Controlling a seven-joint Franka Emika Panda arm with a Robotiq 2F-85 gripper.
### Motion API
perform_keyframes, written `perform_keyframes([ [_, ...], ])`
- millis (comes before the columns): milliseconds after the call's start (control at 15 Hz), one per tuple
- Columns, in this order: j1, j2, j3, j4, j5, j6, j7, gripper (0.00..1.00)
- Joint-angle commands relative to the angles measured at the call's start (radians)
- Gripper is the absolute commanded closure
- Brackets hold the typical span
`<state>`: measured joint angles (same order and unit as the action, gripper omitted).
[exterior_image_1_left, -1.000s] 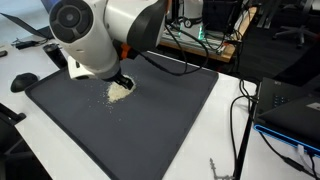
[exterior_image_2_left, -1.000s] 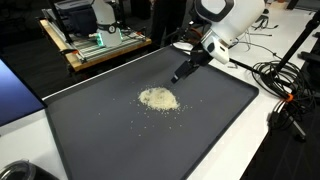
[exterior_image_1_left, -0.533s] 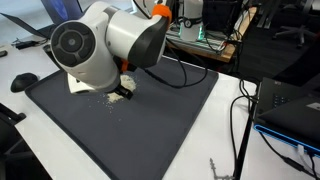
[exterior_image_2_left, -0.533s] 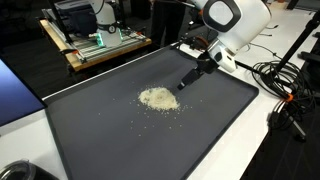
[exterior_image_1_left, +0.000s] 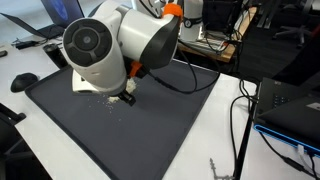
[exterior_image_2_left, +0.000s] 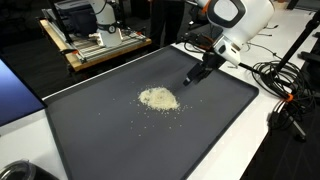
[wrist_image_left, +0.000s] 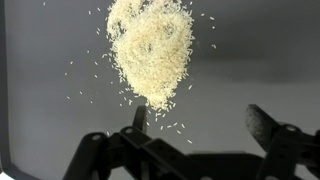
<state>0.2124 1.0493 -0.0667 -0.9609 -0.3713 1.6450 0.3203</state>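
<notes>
A small heap of pale rice grains (exterior_image_2_left: 158, 98) lies near the middle of a dark grey mat (exterior_image_2_left: 100, 140); loose grains are scattered around it. My gripper (exterior_image_2_left: 193, 76) hangs low over the mat just beside the heap, on the side toward the arm. In the wrist view the heap (wrist_image_left: 150, 45) fills the upper centre. My gripper (wrist_image_left: 202, 125) is open below it, with one finger (wrist_image_left: 139, 118) at the heap's edge and only stray grains between the jaws. In an exterior view the arm's body hides most of the heap, and the gripper (exterior_image_1_left: 127, 95) shows under it.
The mat (exterior_image_1_left: 170, 120) lies on a white table (exterior_image_1_left: 225, 140). A wooden cart with electronics (exterior_image_2_left: 100, 45) stands behind it. Cables (exterior_image_2_left: 282, 92) trail beside the arm's base. A laptop (exterior_image_1_left: 290, 110) and a black round object (exterior_image_1_left: 22, 81) sit off the mat.
The arm has swung sideways and its wrist has turned; the gripper has shifted slightly beside the heap. The jaws stay open and the rice has not moved.
</notes>
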Motion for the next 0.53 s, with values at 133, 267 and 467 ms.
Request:
perform_keyframes([
  [133,0.015,-0.168,-0.01,-0.284,-0.024,0.175,0.11,0.0],
  [267,0.03,-0.211,-0.031,-0.364,-0.018,0.222,0.124,0.0],
  [467,0.047,-0.284,-0.051,-0.492,-0.041,0.269,0.154,0.0],
])
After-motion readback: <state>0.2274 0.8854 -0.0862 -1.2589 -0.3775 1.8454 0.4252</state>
